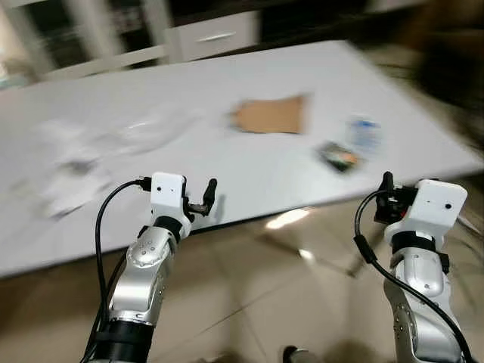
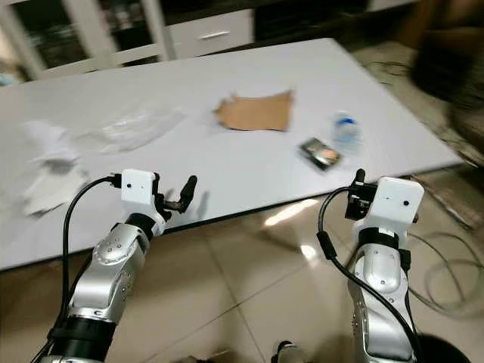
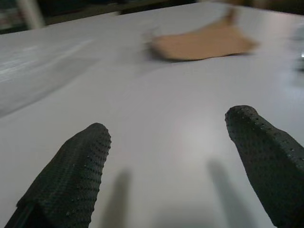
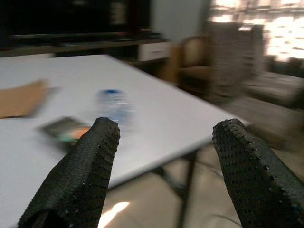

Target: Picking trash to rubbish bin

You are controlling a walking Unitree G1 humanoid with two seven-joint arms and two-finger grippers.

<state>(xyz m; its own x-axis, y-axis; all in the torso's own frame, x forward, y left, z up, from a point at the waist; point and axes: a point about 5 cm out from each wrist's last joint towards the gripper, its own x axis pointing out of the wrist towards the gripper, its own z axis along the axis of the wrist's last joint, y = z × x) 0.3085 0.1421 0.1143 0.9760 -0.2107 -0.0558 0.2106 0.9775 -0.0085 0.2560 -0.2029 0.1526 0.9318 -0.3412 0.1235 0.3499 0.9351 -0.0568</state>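
Cardboard (image 2: 255, 112) flat — long axis across table (image 2: 393, 113).

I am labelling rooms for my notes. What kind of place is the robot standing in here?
Probably a home living or dining room: a large white table strewn with litter, a cabinet with a drawer behind it, an armchair beside it, and a glossy tiled floor.

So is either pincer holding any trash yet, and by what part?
Nothing is held. The left pincer and right pincer are both open and empty, short of the cardboard and bottle.
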